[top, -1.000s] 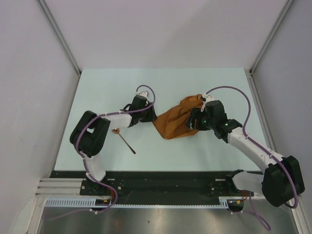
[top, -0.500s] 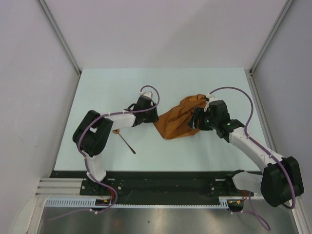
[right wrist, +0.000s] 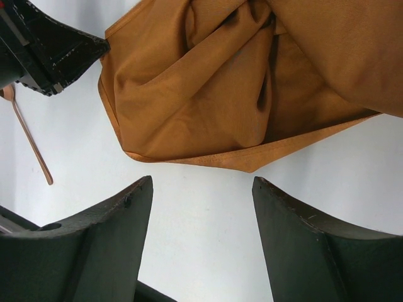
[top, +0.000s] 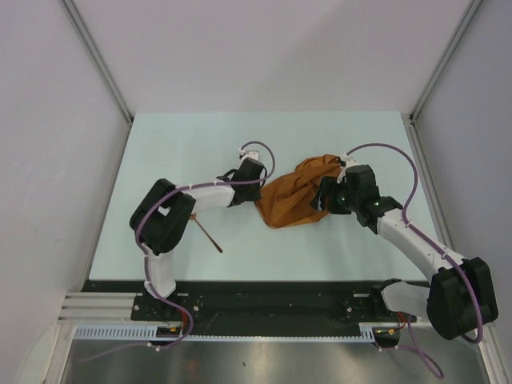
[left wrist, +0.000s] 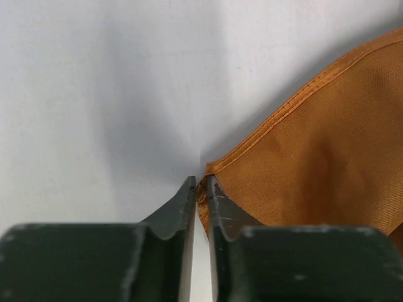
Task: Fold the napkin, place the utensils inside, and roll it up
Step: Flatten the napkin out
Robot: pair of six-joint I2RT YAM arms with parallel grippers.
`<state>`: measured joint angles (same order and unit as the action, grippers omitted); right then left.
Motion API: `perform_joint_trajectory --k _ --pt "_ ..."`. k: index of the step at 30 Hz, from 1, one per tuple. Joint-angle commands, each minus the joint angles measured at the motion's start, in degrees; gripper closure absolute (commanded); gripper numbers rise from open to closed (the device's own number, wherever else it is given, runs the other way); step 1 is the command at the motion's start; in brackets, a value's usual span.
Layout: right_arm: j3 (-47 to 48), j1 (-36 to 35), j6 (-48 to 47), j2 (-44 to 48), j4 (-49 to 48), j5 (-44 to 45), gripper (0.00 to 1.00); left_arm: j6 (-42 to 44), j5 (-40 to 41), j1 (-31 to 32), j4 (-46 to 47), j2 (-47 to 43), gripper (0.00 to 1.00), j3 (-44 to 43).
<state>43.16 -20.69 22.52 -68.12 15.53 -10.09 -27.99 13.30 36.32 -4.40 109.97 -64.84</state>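
The rust-brown napkin lies crumpled in a heap on the pale table, mid-right. My left gripper is at its left corner; in the left wrist view the jaws are shut on the hemmed corner of the napkin. My right gripper hovers at the heap's right side, open, with only bare table between its fingers and the napkin's edge just beyond the tips. The spoon lies on the table left of the napkin, apart from it, and also appears in the right wrist view.
The pale table is bounded by grey side walls and metal corner posts. The arm bases sit on the black rail at the near edge.
My left arm has moved right to the napkin's left corner and its jaws have closed on the hem. The right arm has hardly moved.
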Motion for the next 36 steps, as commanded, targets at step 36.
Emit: perform_joint_trajectory --k 36 --pt "16.4 17.5 -7.2 -30.6 -12.9 -6.2 0.30 2.6 -7.1 -8.5 -2.8 -23.0 1.00 13.5"
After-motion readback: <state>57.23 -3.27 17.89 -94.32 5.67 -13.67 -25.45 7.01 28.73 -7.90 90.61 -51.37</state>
